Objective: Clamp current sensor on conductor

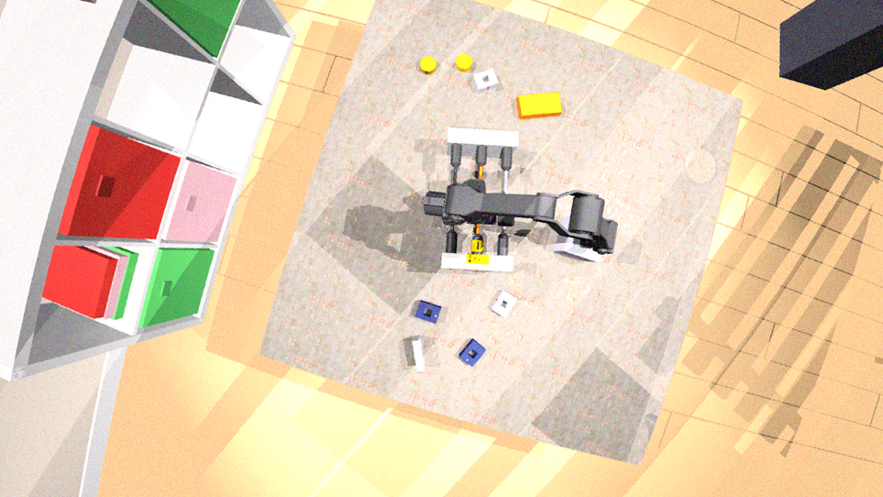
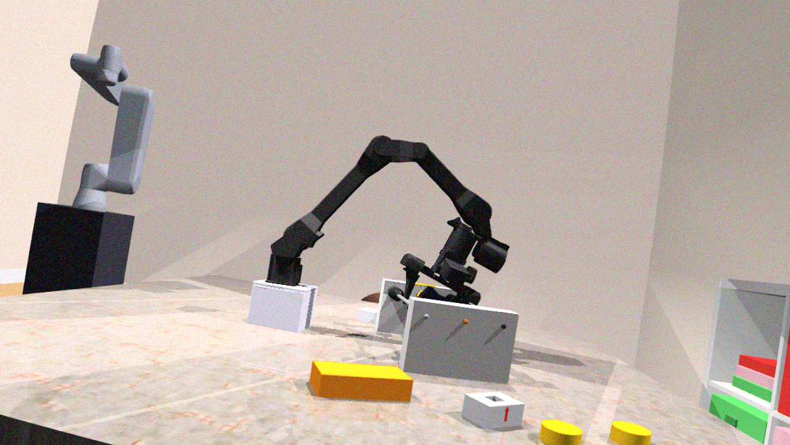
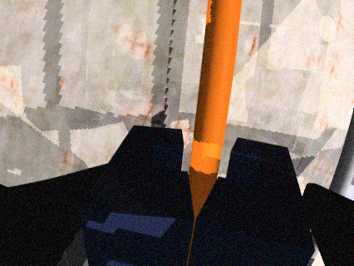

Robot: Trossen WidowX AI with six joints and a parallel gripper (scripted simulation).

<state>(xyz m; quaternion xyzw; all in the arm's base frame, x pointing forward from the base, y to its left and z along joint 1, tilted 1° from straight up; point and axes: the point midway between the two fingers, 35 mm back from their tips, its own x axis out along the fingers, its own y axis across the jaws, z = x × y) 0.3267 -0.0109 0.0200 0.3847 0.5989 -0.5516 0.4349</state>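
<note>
The split-core sensor [image 3: 141,224] [image 1: 488,220] is dark navy. In the wrist view its two jaws stand apart, one on each side of the orange conductor [image 3: 216,83] [image 1: 479,171]. They meet in a seam lower in that view. My gripper [image 2: 439,292] has its black fingers spread wide against the outer sides of the open sensor, holding it at conductor height between the two end blocks [image 1: 482,136] [image 1: 458,265] [image 2: 459,353]. A yellow tag [image 1: 477,244] sits on the orange conductor near the lower block; its lettering is unreadable. The sensor's arrow is not visible.
A grey conductor [image 1: 505,181] and a black one run alongside. Beyond the blocks lie an orange box [image 1: 539,104] [image 2: 362,381], yellow discs [image 1: 427,65] [image 1: 463,63], white cubes [image 1: 504,304] [image 2: 492,412], blue cubes [image 1: 428,312] [image 1: 472,352] and an upright white plate [image 1: 417,353].
</note>
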